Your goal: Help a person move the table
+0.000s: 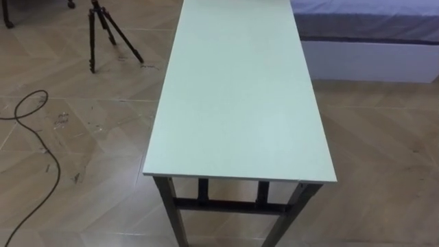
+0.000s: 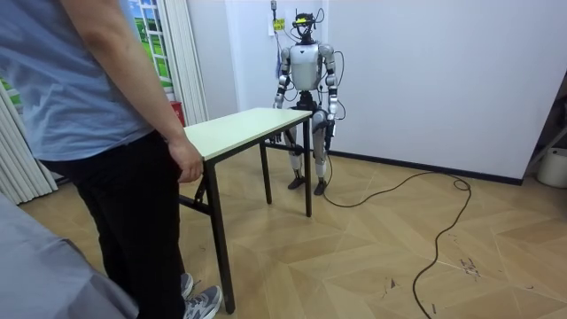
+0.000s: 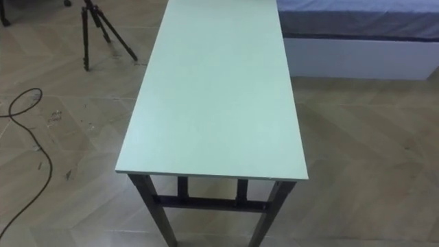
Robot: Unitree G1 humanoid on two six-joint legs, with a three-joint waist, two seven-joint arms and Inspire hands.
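From the robot's head, a black tripod [image 1: 103, 31] stands on the wooden chevron floor [image 1: 384, 137] off the tabletop's far left corner. The table [image 1: 240, 103] runs lengthwise away from the robot in the middle of the view. Its pale green top is bare and smooth, its near short edge is closest to the camera, and dark metal legs and a crossbar show beneath that edge. Beyond the tabletop's far right corner sits a bed [image 1: 363, 17] with a grey-purple cover on a white base, close to the table's long right edge.

In the room view, a person [image 2: 89, 106] in a blue shirt and black trousers stands at the left, by the table's near end. The person's hand [image 2: 186, 161] hangs loose just beside the tabletop's corner (whether it touches the edge is unclear). Pale curtains [image 2: 190, 53] hang behind. The robot stands upright at the tabletop's far end, facing along it, with both arms down at its sides. The right hand [image 2: 278, 105] and left hand [image 2: 330, 131] are both apart from the tabletop; the left is spread open, and I cannot tell whether the right is spread or closed. A plain white wall [image 2: 443, 71] fills the background, and a white container [image 2: 554, 167] sits at the far right.
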